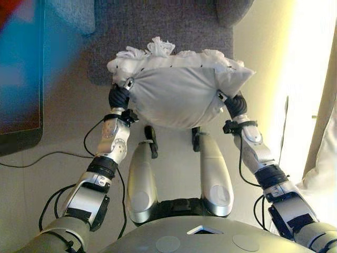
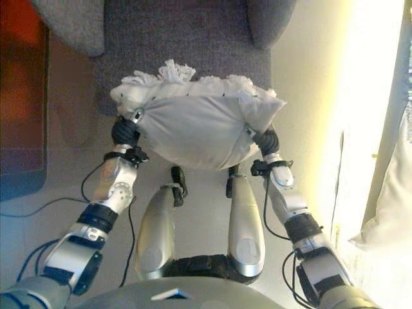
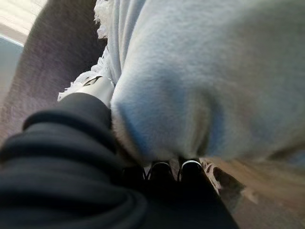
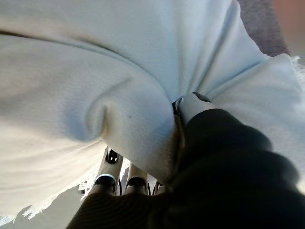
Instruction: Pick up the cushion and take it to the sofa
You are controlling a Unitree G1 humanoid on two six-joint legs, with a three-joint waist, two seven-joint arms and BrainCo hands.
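Observation:
A white cushion with a fringed edge hangs in the air between my two hands, over the front edge of the grey sofa seat. My left hand grips its left end: the thumb presses into the cloth from above and the fingers curl beneath it. My right hand pinches the right end the same way, thumb on top and fingers underneath. The fingertips of both hands are hidden under the cushion.
The sofa's padded armrests flank the seat on both sides. A dark flat panel lies on the floor at the left. White cloth and a brightly lit strip of floor are close on the right.

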